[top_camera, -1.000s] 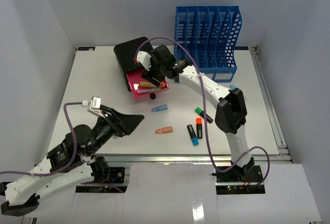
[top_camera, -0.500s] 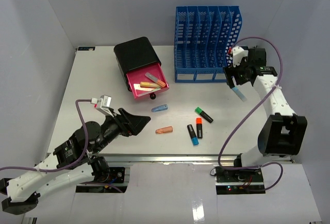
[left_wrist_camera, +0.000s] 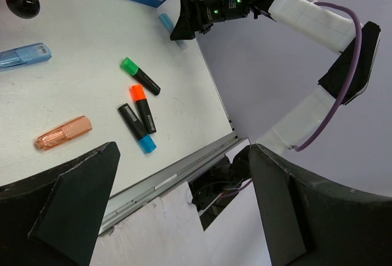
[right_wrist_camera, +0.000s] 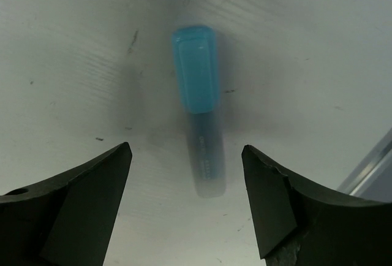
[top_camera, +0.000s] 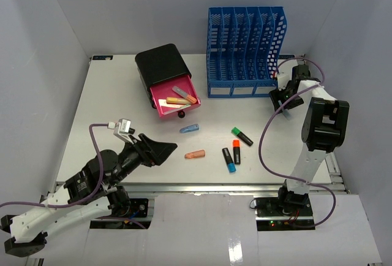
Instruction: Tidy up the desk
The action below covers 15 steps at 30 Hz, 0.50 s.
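The desk [top_camera: 122,106] is spreading white under everything, with the blue file rack [top_camera: 245,51] standing at its far edge and the black box [top_camera: 160,64] sitting left of the rack, its pink drawer [top_camera: 174,100] hanging open with a few items inside.

The right arm is reaching to the far right corner, just past the rack's end. There the right gripper [top_camera: 280,99] is pointing down with its 2 fingers spread apart and holding nothing. The left gripper [top_camera: 162,149] is hovering high over the near left of the desk, also gaping wide and empty.

Loose pens are lying mid-desk, well apart from either gripper:
- a pale blue marker [top_camera: 190,128]
- an orange marker [top_camera: 195,154]
- 3 dark-bodied highlighters [top_camera: 236,151]

The item that matters is a blue-capped highlighter [right_wrist_camera: 199,113], appearing to lie flat on the desk directly beneath the right gripper. In the wrist view its long axis is running straight away between the 2 fingers, cap at the far end and leaning only slightly. The fingers are standing on either side with a clear gap each way. Judging from that, the right arm is far nearer – a drop and a squeeze across the barrel is looking like the next move.
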### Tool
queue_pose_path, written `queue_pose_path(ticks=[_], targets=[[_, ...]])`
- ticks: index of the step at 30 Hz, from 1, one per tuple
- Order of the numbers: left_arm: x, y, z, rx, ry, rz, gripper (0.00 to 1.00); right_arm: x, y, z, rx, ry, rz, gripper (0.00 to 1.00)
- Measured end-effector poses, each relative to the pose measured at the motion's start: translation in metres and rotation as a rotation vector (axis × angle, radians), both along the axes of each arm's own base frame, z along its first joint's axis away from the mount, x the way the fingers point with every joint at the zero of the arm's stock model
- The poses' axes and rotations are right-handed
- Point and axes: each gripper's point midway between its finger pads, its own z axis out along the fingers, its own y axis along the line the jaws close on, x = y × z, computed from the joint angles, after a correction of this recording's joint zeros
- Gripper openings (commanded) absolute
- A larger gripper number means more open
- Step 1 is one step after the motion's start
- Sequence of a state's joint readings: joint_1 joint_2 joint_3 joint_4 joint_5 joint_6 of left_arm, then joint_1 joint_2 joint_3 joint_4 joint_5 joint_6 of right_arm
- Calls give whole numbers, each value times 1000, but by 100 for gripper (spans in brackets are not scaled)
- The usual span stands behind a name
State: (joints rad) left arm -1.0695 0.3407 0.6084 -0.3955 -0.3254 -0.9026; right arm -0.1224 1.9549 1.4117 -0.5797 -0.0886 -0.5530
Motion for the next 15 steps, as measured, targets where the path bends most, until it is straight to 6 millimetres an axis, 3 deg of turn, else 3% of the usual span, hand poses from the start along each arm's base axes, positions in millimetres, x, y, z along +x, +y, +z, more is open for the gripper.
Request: queue_pose_path(ticks=[7, 15], targets=[[1, -4, -5, 15, 15, -2, 98, 18, -10, -2, -44, -19, -12, 67], [2, -9, -11, 37, 30, -12, 98, 21, -11, -3, -44, -27, -13, 51]])
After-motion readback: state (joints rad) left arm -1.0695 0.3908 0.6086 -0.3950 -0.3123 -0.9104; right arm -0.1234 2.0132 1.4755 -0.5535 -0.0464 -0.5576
